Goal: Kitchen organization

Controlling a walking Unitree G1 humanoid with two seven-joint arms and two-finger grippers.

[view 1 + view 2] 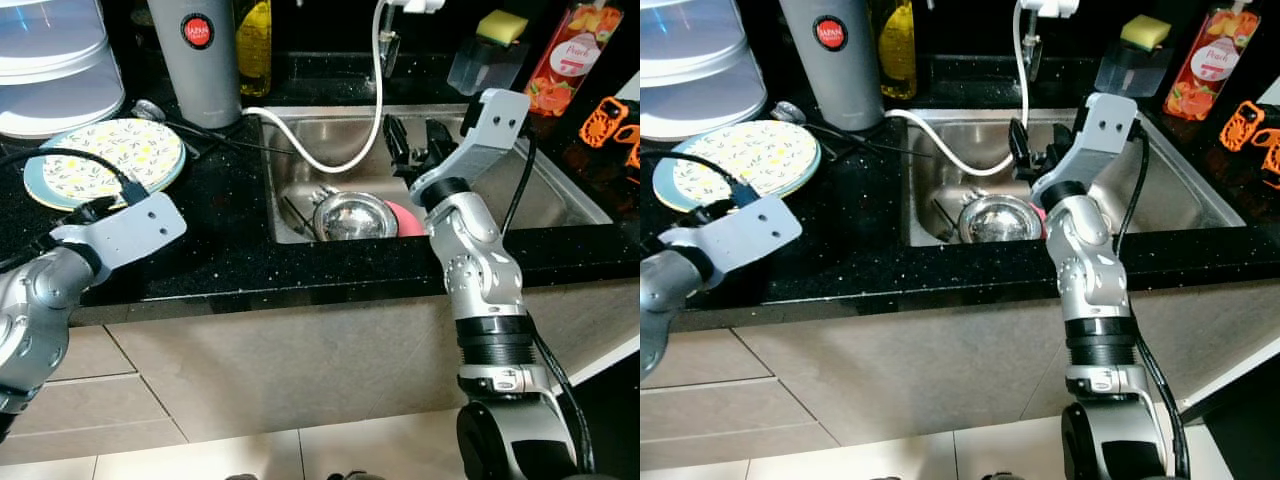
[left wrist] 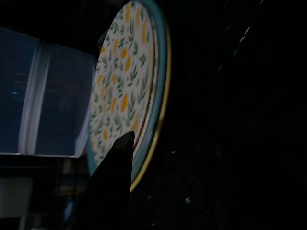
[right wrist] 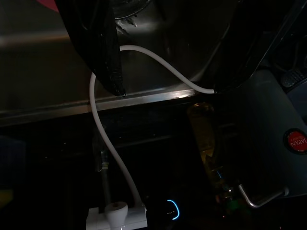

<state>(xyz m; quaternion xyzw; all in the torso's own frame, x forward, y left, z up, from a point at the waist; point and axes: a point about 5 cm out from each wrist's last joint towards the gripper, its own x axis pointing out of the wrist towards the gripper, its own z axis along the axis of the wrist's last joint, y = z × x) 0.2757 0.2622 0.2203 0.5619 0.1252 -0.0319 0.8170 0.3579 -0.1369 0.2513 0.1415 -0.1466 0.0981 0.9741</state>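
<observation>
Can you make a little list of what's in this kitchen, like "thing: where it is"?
place: black countertop with a steel sink
in the sink: a metal bowl beside something pink
white hose: loops from the tap down over the sink
flowery plate: on the counter, left of the sink
grey flask: upright behind the plate
yellow sponge: behind the sink
right gripper: open, over the sink
left gripper: at the plate's edge
</observation>
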